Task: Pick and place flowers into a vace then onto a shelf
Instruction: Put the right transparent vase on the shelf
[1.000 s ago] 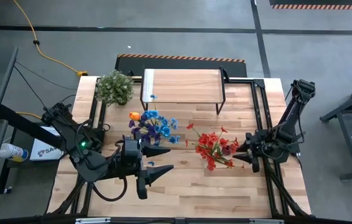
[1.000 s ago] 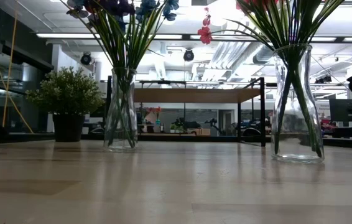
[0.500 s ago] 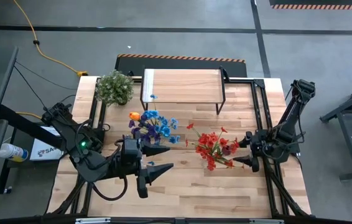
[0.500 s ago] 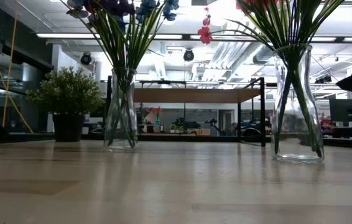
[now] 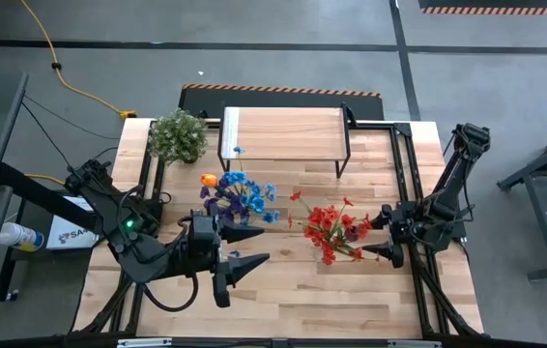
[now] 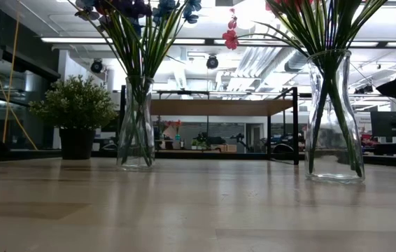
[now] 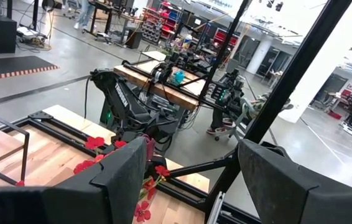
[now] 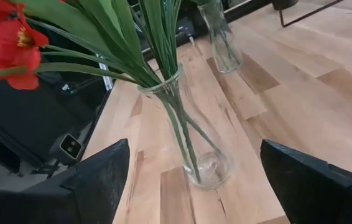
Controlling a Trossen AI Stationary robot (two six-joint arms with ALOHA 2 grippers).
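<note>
We count two glass vases [image 6: 136, 122] [image 6: 335, 115], each holding flowers [image 5: 240, 196] [image 5: 331, 227]. We also count one shelf [image 5: 281, 134], one potted plant [image 5: 178, 135] and two grippers [image 5: 240, 246] [image 5: 378, 235].

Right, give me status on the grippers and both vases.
Left gripper open, empty, near the blue flowers. Right gripper open, facing the red flowers' vase, not touching. Both vases on the table; shelf bare, path clear.

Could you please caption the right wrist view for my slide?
Open right gripper faces a glass vase of red flowers on the table.
</note>
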